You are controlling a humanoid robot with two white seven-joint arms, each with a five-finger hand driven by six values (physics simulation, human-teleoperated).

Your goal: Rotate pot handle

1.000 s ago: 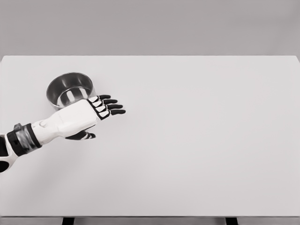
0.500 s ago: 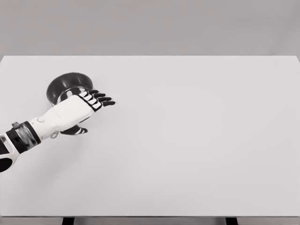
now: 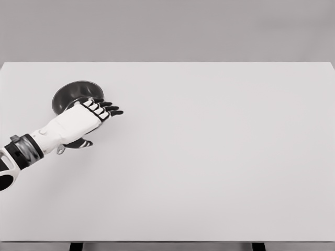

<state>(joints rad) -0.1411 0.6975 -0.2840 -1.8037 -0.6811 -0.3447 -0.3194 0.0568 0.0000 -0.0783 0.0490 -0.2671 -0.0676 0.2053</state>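
Observation:
A round steel pot (image 3: 70, 94) sits on the white table at the far left. Its front wall is hidden behind my left hand (image 3: 94, 117), but the looped end of its handle shows just below the hand, near the wrist. The left hand lies over the pot's near right side, palm down, black fingers (image 3: 107, 109) stretched out to the right and the thumb (image 3: 78, 143) hanging below. Nothing is held between the fingers. Whether the palm touches the pot's rim cannot be told. The right arm does not show.
The white table (image 3: 209, 157) fills most of the view, with its back edge near the top and its front edge along the bottom. Two dark table legs (image 3: 76, 246) show below the front edge.
The left hand has slid up and left, drawing back over the pot. The pot now looks lower and darker inside, with less of its wall showing.

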